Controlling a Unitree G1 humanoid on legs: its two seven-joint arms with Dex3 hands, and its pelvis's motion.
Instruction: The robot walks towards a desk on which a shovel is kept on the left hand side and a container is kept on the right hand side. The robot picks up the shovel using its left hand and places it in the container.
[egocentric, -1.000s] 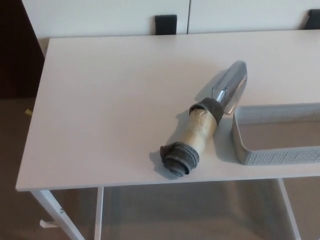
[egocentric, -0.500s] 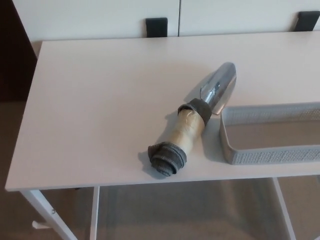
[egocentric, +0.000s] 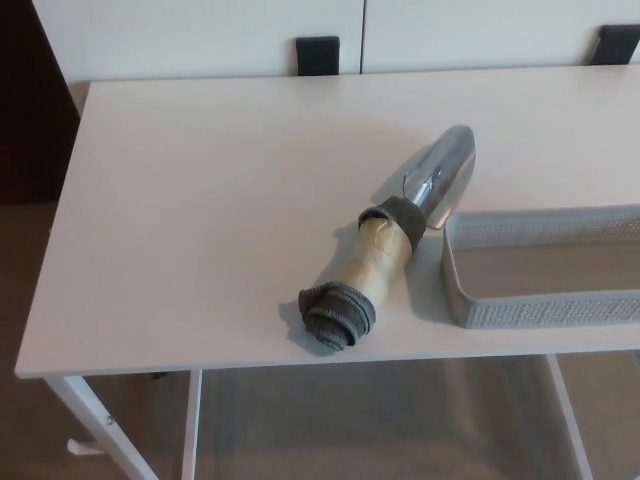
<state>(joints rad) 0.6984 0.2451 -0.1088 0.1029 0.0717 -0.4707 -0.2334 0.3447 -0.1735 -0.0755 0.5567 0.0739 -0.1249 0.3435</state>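
While neither of the robot's hands shows anywhere in my head view, I cannot tell how open either one is or whether it carries anything, so I judge the pick as not yet begun and start my worrying from the left side of the picture. At the left the white desk (egocentric: 180, 220) has a broad bare stretch, and its near edge runs close under the camera; if I bring the left arm in low from that side, I risk clipping that edge or the leg below it before I ever reach the tool. Moving right, the shovel (egocentric: 395, 245) lies flat on the desk at a slant, its fat handle wrapped in pale tape with a grey fabric cuff (egocentric: 337, 316) bunched at the butt end, which sits near the front edge. That handle looks thick for a thumb and two fingers, and the wrapping looks soft, so I expect a shallow grasp could slip or roll the tool toward the edge and off. Further right, the shiny metal blade (egocentric: 440, 175) points away and up to the right, and it lies just beside the far left corner of the grey mesh container (egocentric: 540, 310), perhaps touching it; I cannot say which. A sideways nudge during the grasp could push the blade against that corner and shove the container, which runs out of the picture at the right, so I cannot see how much room it has there.
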